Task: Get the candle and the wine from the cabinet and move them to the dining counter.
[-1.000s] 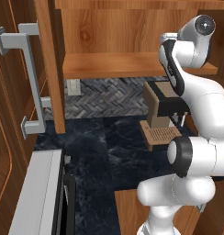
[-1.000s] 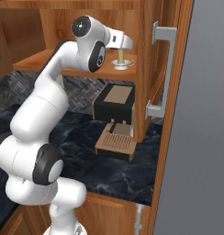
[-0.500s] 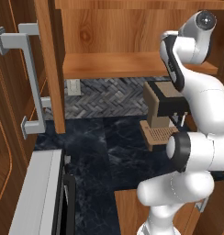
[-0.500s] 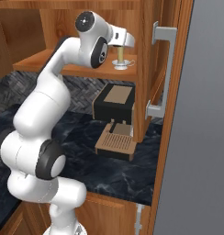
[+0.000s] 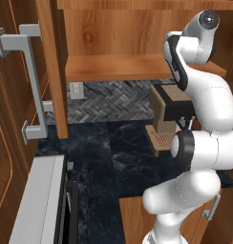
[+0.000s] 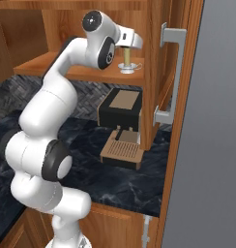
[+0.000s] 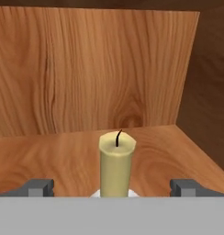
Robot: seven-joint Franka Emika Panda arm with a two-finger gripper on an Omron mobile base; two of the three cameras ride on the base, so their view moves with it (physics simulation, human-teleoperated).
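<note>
The candle (image 7: 116,161) is a short cream pillar with a black wick on a white base, standing on the cabinet shelf (image 7: 58,156) near the right end. My gripper (image 7: 112,188) is open, its two fingertips (image 7: 40,187) spread to either side of the candle and short of it. In the right base view the candle (image 6: 126,59) stands at the right end of the shelf (image 6: 42,65), just below my gripper (image 6: 133,40). The wine and the dining counter are out of view.
Both cabinet doors stand open, the left door handle (image 5: 32,86) and right door handle (image 6: 170,72) jutting toward me. A dark coffee machine (image 6: 121,109) sits on the black marble worktop (image 5: 118,152) under the shelf. A grey appliance (image 5: 37,200) lies at lower left.
The arm's upper joints have risen a little and the hand has edged toward the candle. The jaws have stayed open.
</note>
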